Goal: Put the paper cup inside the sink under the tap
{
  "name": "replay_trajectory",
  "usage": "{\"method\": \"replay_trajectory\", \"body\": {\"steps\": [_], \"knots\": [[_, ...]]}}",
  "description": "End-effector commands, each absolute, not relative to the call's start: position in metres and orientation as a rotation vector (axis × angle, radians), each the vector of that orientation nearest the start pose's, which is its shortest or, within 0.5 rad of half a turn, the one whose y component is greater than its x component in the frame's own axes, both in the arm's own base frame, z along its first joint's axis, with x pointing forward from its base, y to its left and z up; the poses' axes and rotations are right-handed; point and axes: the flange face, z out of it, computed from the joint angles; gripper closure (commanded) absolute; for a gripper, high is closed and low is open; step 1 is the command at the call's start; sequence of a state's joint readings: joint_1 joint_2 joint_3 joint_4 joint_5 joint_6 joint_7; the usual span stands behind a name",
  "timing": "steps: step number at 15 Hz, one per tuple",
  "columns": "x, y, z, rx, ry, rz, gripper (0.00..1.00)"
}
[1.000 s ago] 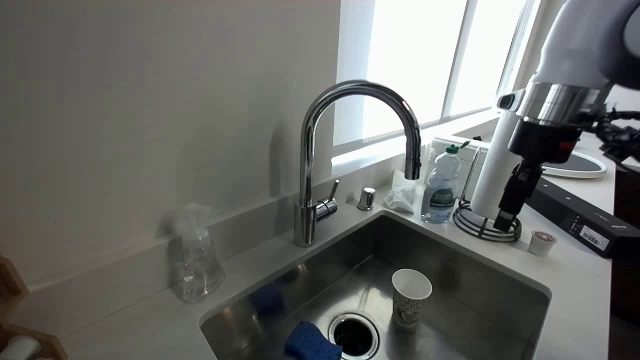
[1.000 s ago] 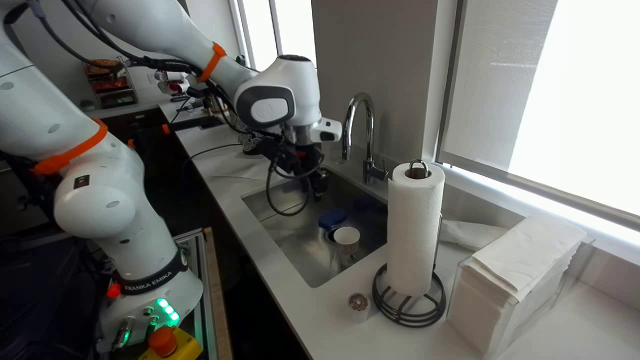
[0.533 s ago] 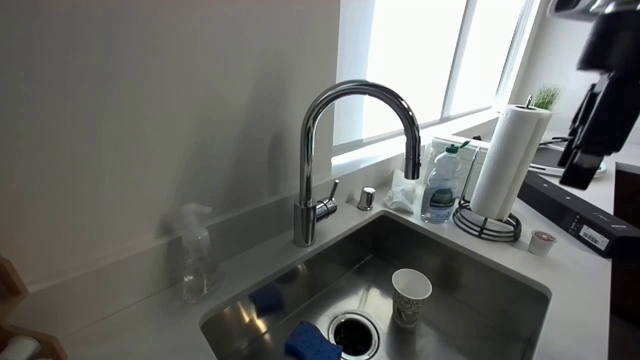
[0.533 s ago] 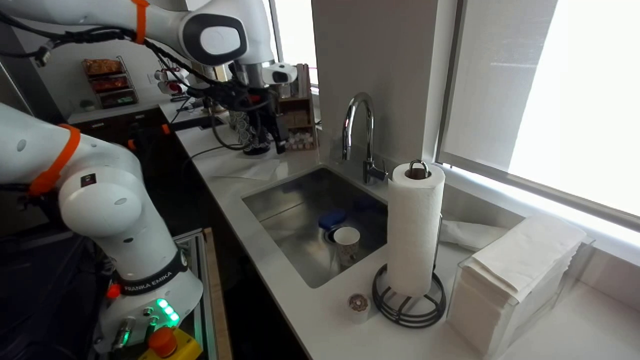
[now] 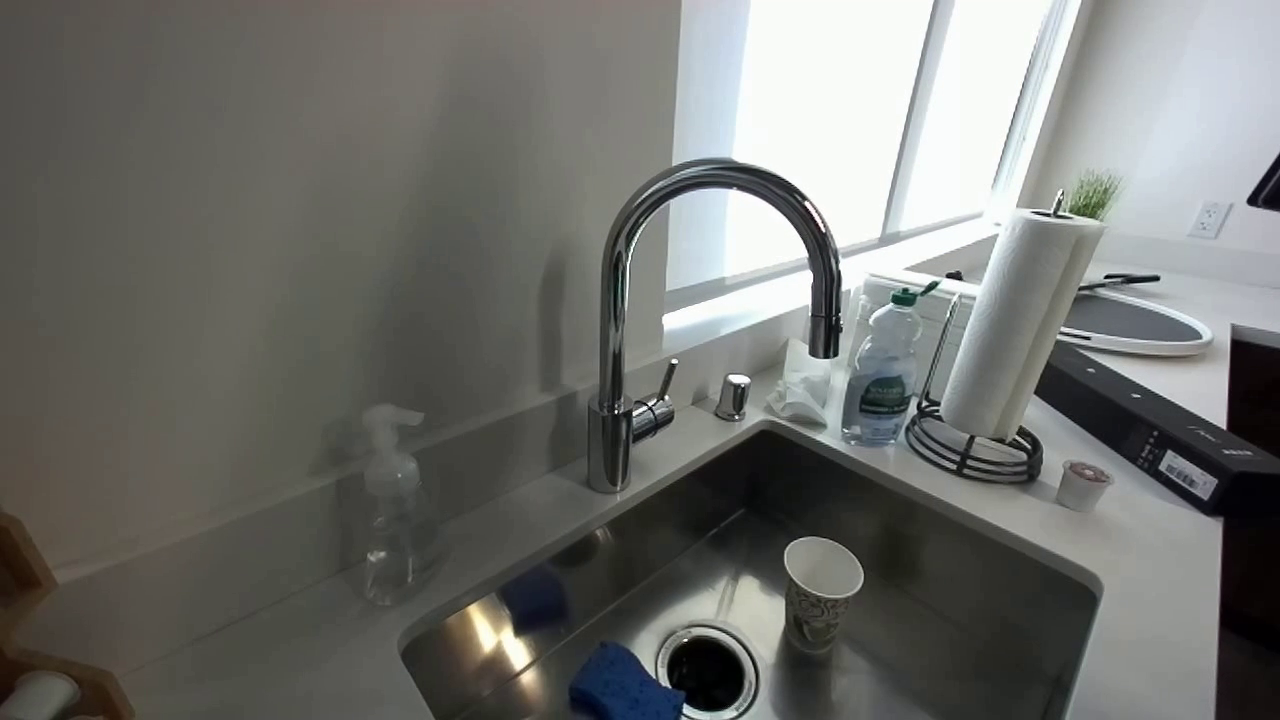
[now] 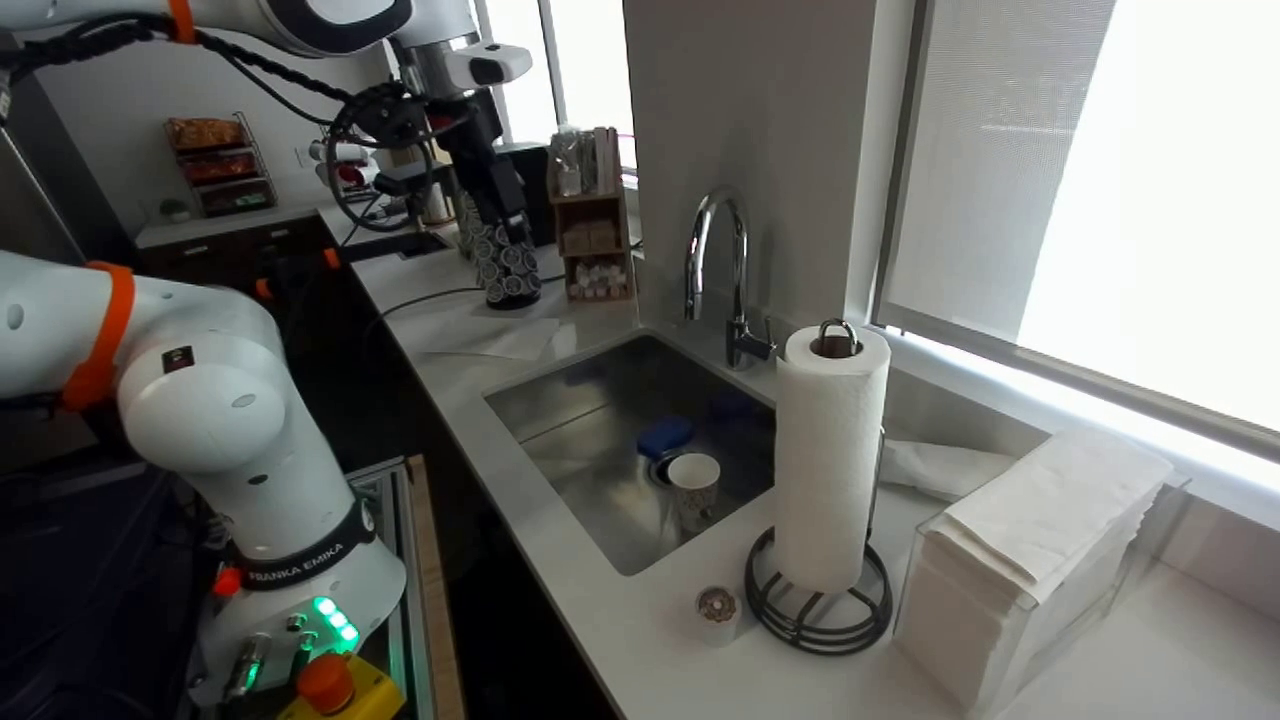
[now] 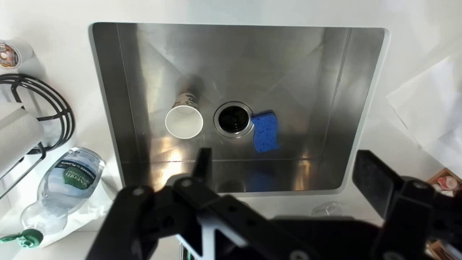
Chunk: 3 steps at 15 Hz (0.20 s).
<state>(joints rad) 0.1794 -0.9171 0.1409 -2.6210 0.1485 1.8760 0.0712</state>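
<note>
Two black fingers (image 7: 375, 180) stand wide apart. Well below them, the white patterned tapered paper cup (image 7: 184, 122) stands upright in the rectangular stainless-steel sink (image 7: 234, 54), beside its round drain (image 7: 234, 119).

The white paper cup (image 5: 820, 598), printed with dark swirls, stands upright inside the rectangular steel sink (image 7: 252, 54). The arched chrome tap (image 5: 614, 340) stands beside the sink.

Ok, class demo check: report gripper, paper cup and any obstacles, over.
Gripper open, holding nothing. Paper cup upright in sink, apparently under tap. Blue sponge at edge of drain, apart from paper cup, seemingly blocking nothing.
</note>
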Motion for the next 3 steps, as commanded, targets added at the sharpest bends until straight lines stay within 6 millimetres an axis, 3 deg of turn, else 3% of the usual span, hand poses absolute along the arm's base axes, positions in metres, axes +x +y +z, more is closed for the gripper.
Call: {"method": "replay_trajectory", "body": {"steps": [1,3], "knots": [[0.2788,0.1097,0.5274,-3.06,-0.261,-0.238,0.0],[0.2793,0.1096,0.5266,-3.061,-0.26,-0.234,0.0]]}}
